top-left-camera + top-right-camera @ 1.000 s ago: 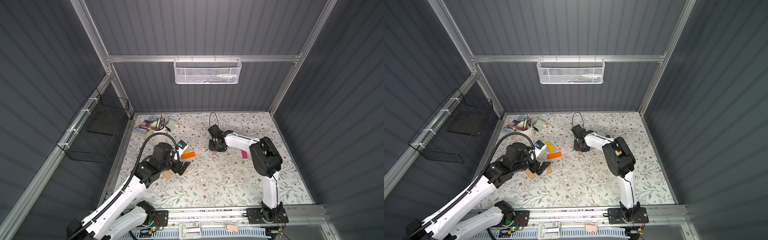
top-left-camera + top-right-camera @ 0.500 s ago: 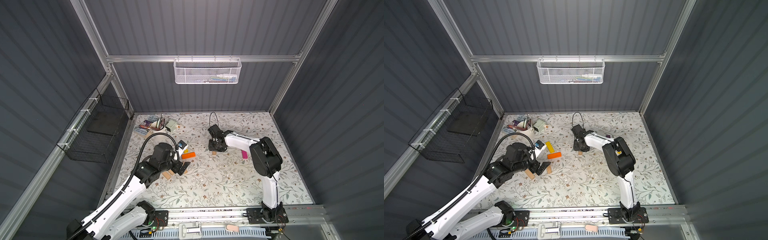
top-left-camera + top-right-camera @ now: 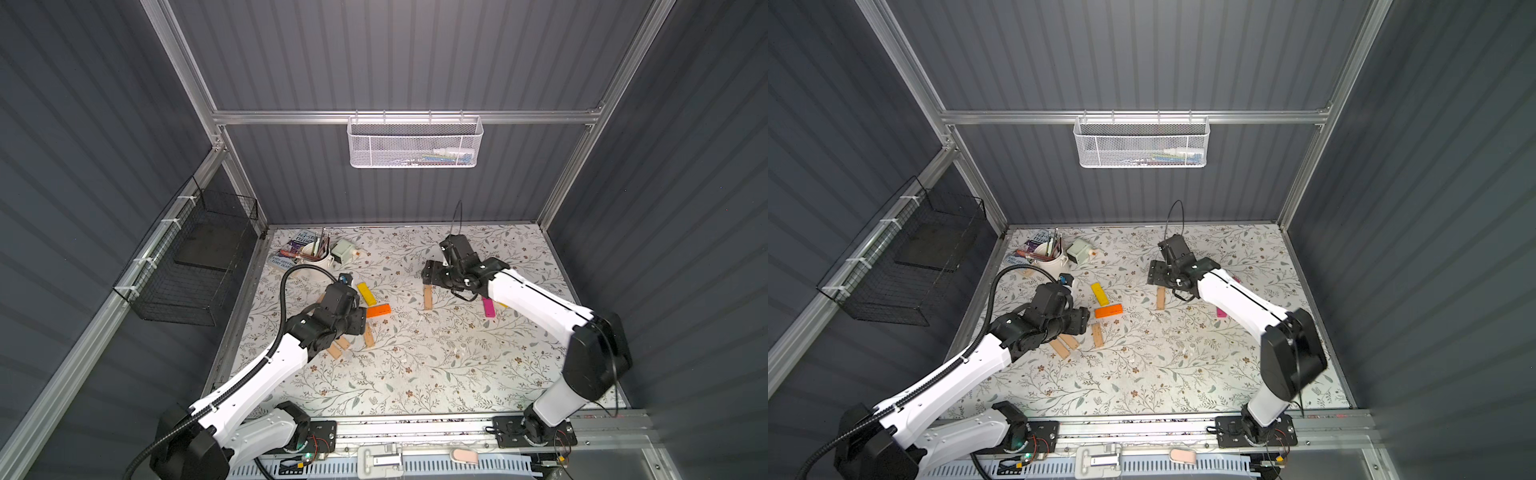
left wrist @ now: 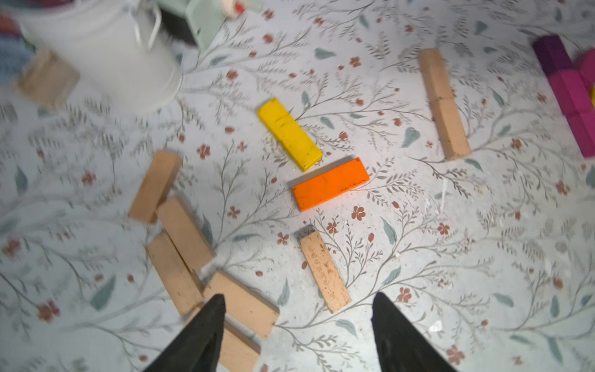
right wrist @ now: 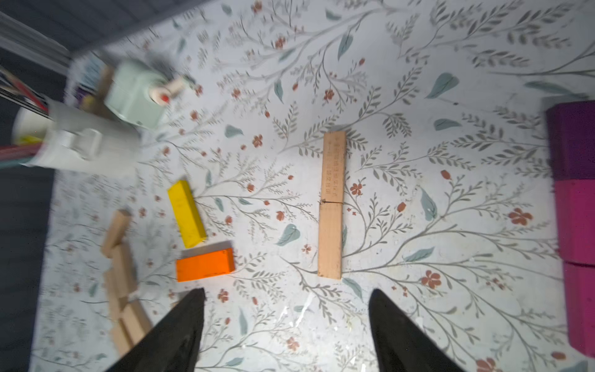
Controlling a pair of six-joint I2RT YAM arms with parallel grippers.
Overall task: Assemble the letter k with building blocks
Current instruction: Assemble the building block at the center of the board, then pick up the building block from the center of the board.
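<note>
Fingers (image 4: 203, 335) of the left gripper (image 4: 298, 296): we see them spread wide, holding nothing; the floral mat (image 4: 450, 225) and the near end of the lone tan plank show between the tips, and one finger hides part of the tan pile (image 4: 180, 244).
Fingers (image 5: 180, 331) of the right gripper (image 5: 286, 291): we find them parted wide too, gripping nothing, with bare mat between them.
Stem so far: the tan line (image 5: 331, 206) is two natural planks lying flat, end to end and straight, out ahead of the right gripper and apart from its tips.
Yellow piece: the yellow block (image 4: 289, 133) lies flat between the white cup (image 4: 106, 58) and the orange block (image 4: 330, 184), at an angle to the latter; we cannot tell whether their corners touch.
Lone plank: the printed tan plank (image 4: 325, 270) lies by itself just beside the orange block, its near end between the left gripper's tips.
Loose stock: the tan pile is several natural planks bunched together, some side by side and touching.
Painted row: we see pink blocks (image 5: 576, 222) in a row with a purple block (image 5: 570, 141) touching their far end, well apart from the tan line.
Corner clutter: the white cup holds brushes, a mint-green box (image 3: 344, 251) stands just beside it, and a stray tan plank (image 4: 45, 79) lies near the cup.
</note>
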